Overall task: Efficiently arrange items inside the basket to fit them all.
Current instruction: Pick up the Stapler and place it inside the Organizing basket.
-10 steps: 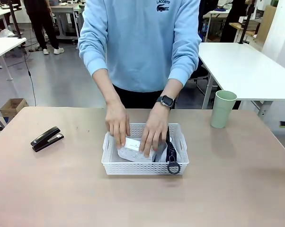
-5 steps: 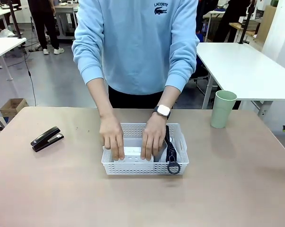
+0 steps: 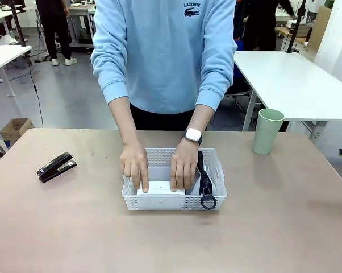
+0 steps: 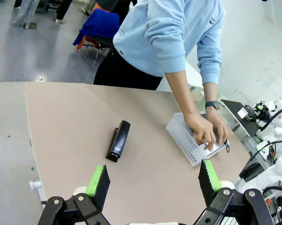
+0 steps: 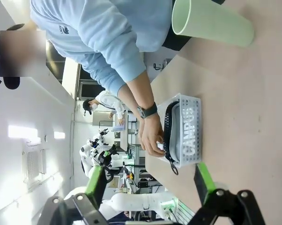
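You are looking into a lab or open workroom.
Behind your brown table (image 3: pixel 159 239) you see white work tables (image 3: pixel 296 79) on a bare grey floor (image 3: pixel 74 96), a loose cable (image 3: pixel 36 91), a cardboard box (image 3: pixel 15 129), and another person (image 3: pixel 53 23) standing at a far table.

One basket (image 3: pixel 174 202) is counted, white and perforated, and is taken as the landmark. One zip pouch (image 5: pixel 189 136), grey and lettered CAMPUS, is listed inside the basket. One white flat box (image 3: pixel 159 187) is also listed inside the basket, beside the pouch. One stapler (image 3: pixel 56 166), black, is recorded on the table (image 3: pixel 171 244), well apart from the basket on the robot's left. One cup (image 3: pixel 267 131), pale green, is recorded well apart from the basket on the robot's right. Two hands of a person are counted, one (image 3: pixel 135 165) and another (image 3: pixel 184 168), both in the basket on the box. One wristwatch (image 3: pixel 192 136) is noted. Two grippers are entered, the left gripper (image 4: pixel 152 178) and the right gripper (image 5: pixel 148 180), with two fingers (image 4: pixel 98 180) each and four green pads (image 4: pixel 209 174) in all.
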